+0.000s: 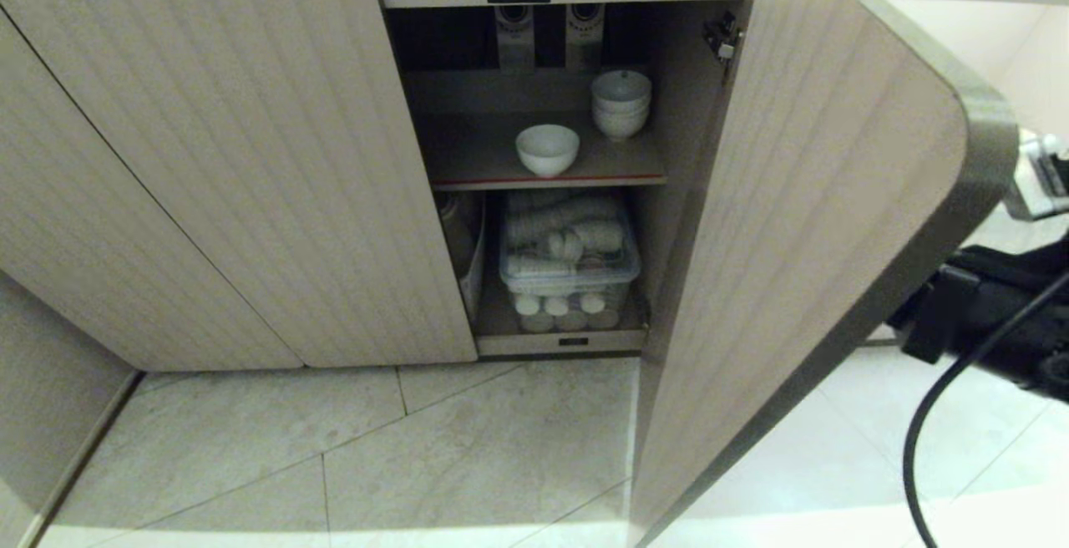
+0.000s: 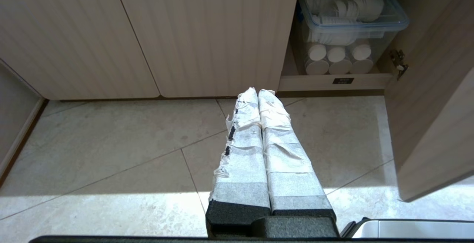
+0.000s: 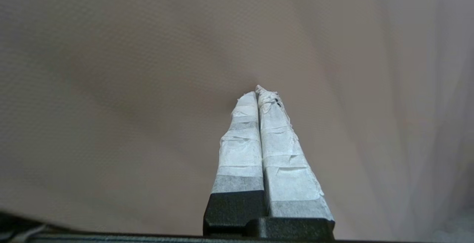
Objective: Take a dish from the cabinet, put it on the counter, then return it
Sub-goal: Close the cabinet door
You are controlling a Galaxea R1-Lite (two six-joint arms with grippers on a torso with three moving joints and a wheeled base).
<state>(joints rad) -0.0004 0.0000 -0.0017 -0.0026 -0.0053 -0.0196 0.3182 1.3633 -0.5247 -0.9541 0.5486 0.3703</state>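
Standing open, the cabinet [image 1: 468, 147] shows a white bowl [image 1: 547, 149] upright near the front of its brown upper shelf [image 1: 484, 165], apart from a stack of bowls [image 1: 620, 103] behind it to the right. A clear tub [image 1: 570, 268] of white cups fills the lower space. The door [image 1: 802, 222] swings wide. The right gripper [image 3: 258, 92], fingers pressed together and empty, faces a blurred beige surface. The left gripper [image 2: 258, 94], fingers together, empty, hangs over the floor tiles [image 2: 111, 154].
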